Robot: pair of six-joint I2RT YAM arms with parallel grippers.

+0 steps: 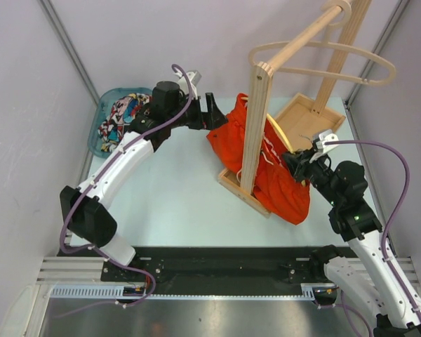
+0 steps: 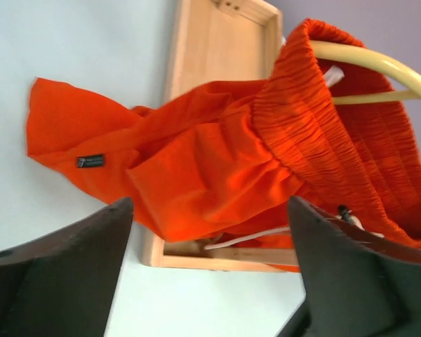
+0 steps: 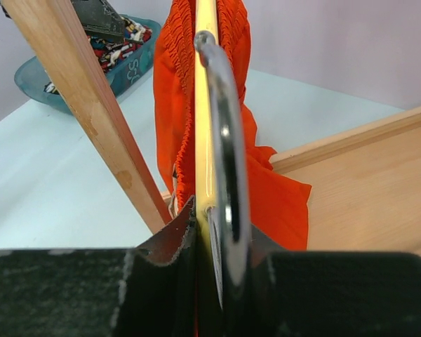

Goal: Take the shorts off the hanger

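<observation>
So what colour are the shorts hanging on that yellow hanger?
Plain bright orange-red; the shorts on the hanger show best in the left wrist view.

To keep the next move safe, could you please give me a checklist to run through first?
1. Right gripper clamped on the hanger: ok.
2. Left gripper open, nothing between its fingers: ok.
3. Orange shorts off the hanger: not ok, the waistband is around it.
4. Printed shorts in the basket: ok.
5. Drawstring free of the wooden stand: cannot tell.
</observation>
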